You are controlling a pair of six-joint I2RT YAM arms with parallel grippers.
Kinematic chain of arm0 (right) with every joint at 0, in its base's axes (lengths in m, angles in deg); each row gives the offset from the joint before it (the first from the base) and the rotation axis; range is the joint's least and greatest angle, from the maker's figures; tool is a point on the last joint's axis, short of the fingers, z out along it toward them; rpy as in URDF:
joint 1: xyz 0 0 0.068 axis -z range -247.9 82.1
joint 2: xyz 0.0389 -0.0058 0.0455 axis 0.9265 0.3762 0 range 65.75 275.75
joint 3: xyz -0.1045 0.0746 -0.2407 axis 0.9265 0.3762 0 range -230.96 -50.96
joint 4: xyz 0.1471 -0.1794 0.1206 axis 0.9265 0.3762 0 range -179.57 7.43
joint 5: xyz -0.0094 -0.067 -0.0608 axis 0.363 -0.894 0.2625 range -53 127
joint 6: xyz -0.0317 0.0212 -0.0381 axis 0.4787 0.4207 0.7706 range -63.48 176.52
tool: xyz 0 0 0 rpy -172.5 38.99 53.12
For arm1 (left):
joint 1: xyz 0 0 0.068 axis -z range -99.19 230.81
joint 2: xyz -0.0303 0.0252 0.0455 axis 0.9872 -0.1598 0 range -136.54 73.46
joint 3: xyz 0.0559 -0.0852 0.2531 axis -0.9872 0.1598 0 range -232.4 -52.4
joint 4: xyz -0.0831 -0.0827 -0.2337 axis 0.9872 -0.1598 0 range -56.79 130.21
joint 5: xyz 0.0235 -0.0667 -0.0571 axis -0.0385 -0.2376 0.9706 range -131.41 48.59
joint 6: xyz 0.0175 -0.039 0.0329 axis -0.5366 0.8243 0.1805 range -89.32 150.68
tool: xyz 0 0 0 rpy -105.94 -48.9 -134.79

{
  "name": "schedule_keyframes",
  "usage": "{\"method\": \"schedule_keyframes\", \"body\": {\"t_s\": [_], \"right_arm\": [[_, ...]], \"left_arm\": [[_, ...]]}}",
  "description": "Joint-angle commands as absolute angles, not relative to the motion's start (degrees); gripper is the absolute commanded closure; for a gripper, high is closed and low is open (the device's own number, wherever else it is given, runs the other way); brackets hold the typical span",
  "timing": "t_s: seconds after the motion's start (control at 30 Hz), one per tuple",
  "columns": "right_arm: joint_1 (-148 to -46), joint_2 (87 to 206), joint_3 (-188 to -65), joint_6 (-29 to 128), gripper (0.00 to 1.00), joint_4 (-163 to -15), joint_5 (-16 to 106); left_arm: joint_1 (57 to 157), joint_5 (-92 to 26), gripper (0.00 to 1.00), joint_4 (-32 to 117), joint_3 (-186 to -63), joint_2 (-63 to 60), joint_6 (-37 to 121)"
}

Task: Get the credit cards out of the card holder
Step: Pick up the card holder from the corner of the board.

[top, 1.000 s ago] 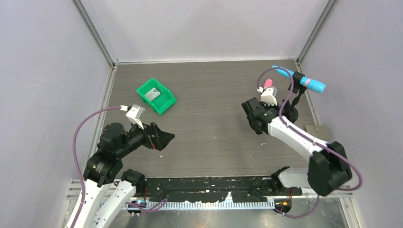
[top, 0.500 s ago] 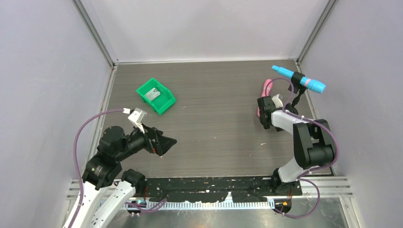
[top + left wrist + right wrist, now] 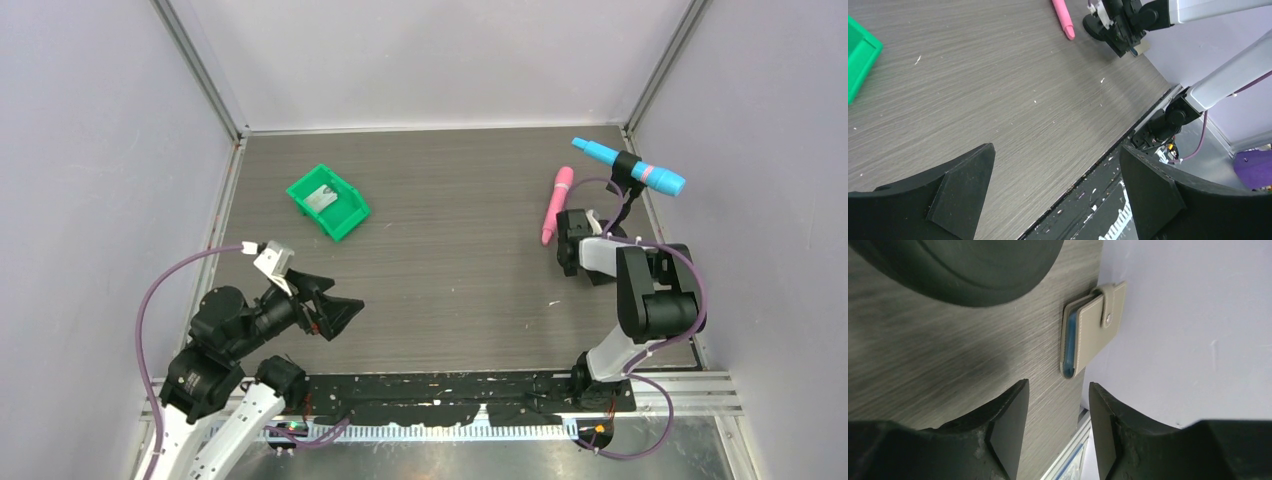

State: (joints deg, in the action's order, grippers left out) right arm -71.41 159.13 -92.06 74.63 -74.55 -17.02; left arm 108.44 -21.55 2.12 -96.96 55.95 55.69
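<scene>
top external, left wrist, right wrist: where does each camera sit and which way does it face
Top external: above and behind the bases, looking down on the table; both arms show, with left gripper and right gripper.
Left wrist: high over the table, facing across toward the right arm; its own open fingers fill the bottom.
Right wrist: low, facing the card holder by the wall; own fingers at the bottom.
Shared: top and left wrist both show pen and bin.

Green bin point(image 3: 349, 222); pink pen point(image 3: 554, 205); blue marker point(image 3: 603, 153)
</scene>
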Motion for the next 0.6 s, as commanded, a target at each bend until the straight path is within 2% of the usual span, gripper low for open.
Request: {"method": "schedule_keyframes", "body": {"t_s": [0.0, 0.23, 0.57], "right_arm": [[-68.8, 159.8, -89.7, 80.6, 0.48, -81.2, -14.6], [-64.1, 161.4, -87.9, 90.2, 0.52, -89.1, -16.1], [-60.5, 164.3, -89.5, 91.9, 0.59, -92.5, -14.4]], "left_arm": [[110.2, -25.2, 0.01, 1.7, -96.9, 58.3, 53.6], [111.9, -27.5, 0.01, 2.3, -96.3, 59.4, 52.8], [111.9, -27.5, 0.01, 2.0, -96.5, 59.0, 52.8]]}}
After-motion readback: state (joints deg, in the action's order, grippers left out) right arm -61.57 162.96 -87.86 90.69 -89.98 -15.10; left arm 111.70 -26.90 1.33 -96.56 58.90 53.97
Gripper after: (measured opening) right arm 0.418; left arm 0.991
